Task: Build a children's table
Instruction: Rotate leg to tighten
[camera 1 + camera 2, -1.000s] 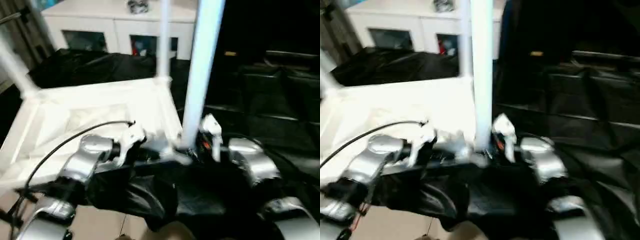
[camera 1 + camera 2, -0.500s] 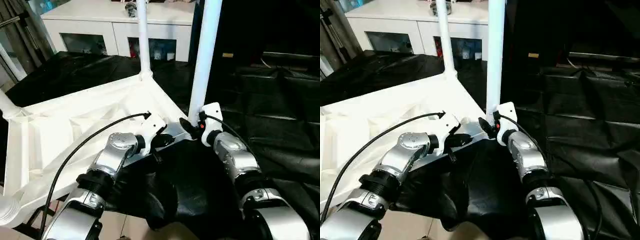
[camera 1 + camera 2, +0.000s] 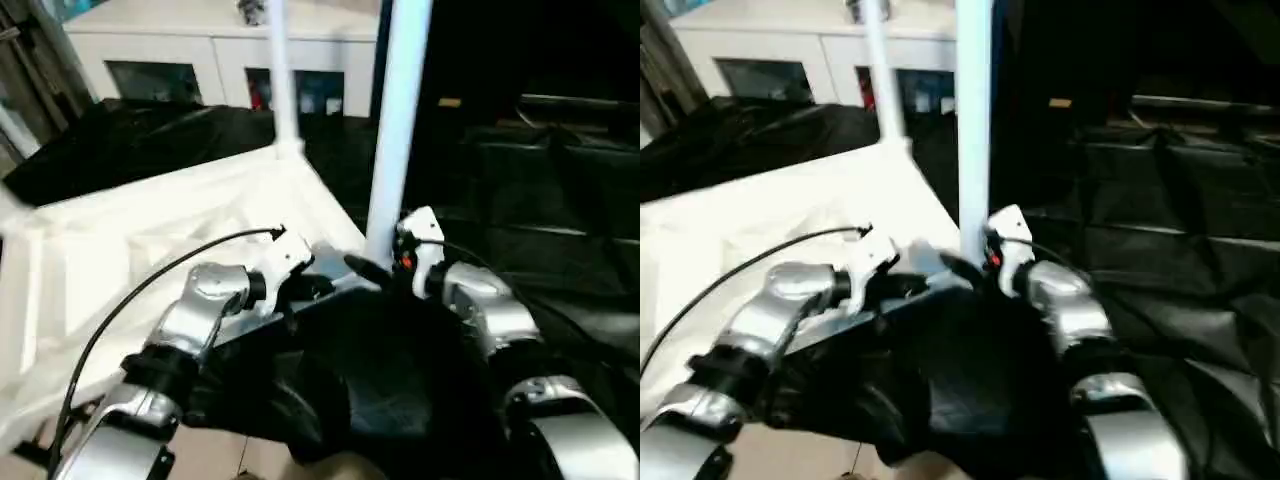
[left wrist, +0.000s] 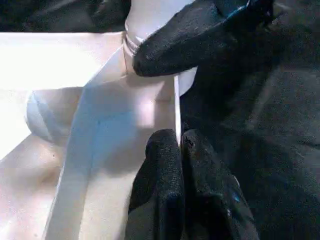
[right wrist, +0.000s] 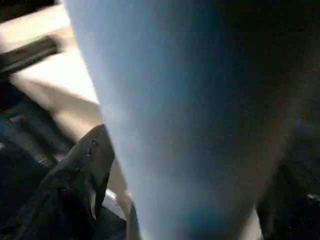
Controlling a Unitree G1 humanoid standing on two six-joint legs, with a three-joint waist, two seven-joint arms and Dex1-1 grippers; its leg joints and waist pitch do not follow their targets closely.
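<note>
Left gripper point(image 4: 179, 145): its two black fingers are pressed together on the thin edge wall of the tabletop point(image 3: 150, 240), near the corner closest to the robot. Right gripper point(image 3: 372, 268): it sits at the foot of the near leg point(image 3: 397, 130), one black finger point(image 4: 185, 42) lying against the leg's base where it enters the corner socket; the right wrist view shows the leg point(image 5: 185, 125) very close between the fingers, one finger point(image 5: 82, 165) at its side, so the gripper appears to clasp the leg.

Tabletop: white plastic, upside down with its ribbed underside facing up, lying on black cloth point(image 3: 560, 250) that covers the work area. It extends from the two grippers toward the robot's left.

Legs: the near leg stands upright in the corner socket between the two grippers. A second leg point(image 3: 280, 80) stands upright in the far corner socket behind it.

Background: a white cabinet point(image 3: 220, 50) with glass doors stands beyond the cloth.

Cable: a black cable point(image 3: 150, 290) arcs over the left forearm to the left wrist.
</note>
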